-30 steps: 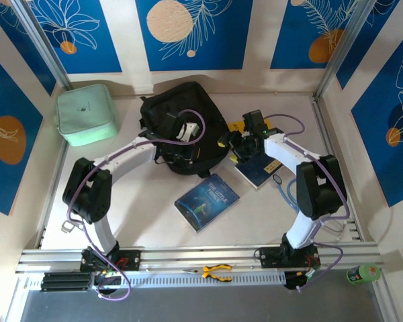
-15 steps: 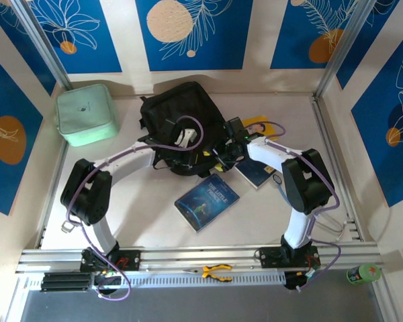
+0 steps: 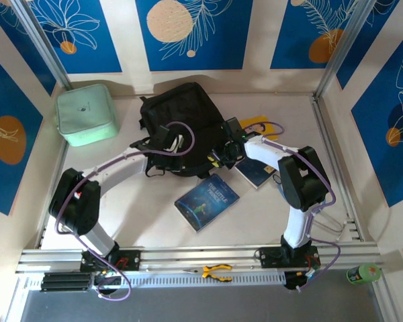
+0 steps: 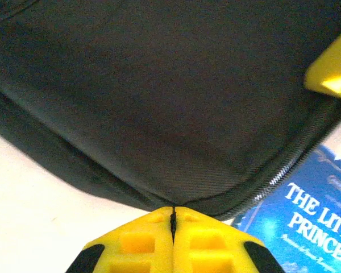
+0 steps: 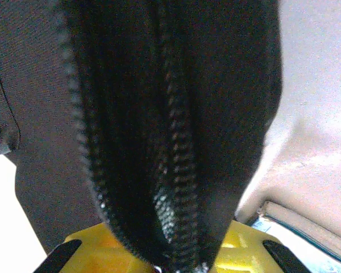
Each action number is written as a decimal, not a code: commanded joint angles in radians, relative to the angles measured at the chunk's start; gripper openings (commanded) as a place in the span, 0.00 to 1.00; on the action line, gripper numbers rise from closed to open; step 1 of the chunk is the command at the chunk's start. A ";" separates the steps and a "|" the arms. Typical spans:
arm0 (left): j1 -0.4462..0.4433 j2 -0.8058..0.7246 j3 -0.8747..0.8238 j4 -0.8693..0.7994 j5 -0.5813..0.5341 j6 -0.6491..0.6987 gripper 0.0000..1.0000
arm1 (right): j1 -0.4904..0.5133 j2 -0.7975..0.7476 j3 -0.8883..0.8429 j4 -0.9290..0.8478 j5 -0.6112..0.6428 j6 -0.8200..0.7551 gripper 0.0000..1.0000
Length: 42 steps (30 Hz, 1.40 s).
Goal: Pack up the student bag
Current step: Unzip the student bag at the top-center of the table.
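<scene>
At the near edge, note the yellow-handled pliers (image 3: 217, 271) lying on the rail between the two arm bases. Just beyond, on the table (image 3: 141, 208), a blue book (image 3: 207, 201) titled "The Little Prince" lies flat and slightly turned, just near of the bag. A second, darker book (image 3: 258, 173) lies to its right, partly under the right arm. Locate the student bag (image 3: 181, 107) at the centre of the table toward the far side, lying flat, with both arms reaching to its near edge. In the left wrist view, observe that the left gripper (image 4: 173, 211) has its yellow fingers pressed fully together, with only a hairline seam between them. Its tips sit against the piped near rim of the bag. You cannot tell whether any fabric is caught in that seam. In the right wrist view, observe that the right gripper (image 5: 170, 253) has its jaws drawn in on the bag's zippered edge. The zipper teeth run down between the two fingers and fill the narrow gap. At the far left, well apart from the bag, a mint-green zip case (image 3: 86, 114) stands near the corner.
</scene>
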 commanded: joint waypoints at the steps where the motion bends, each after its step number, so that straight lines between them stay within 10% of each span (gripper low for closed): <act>1: 0.034 -0.036 -0.022 -0.098 -0.100 -0.031 0.00 | -0.009 -0.021 0.016 -0.065 0.072 -0.011 0.18; 42: 0.329 0.359 0.349 -0.024 -0.225 0.117 0.00 | 0.002 0.037 0.058 0.062 -0.024 -0.094 0.10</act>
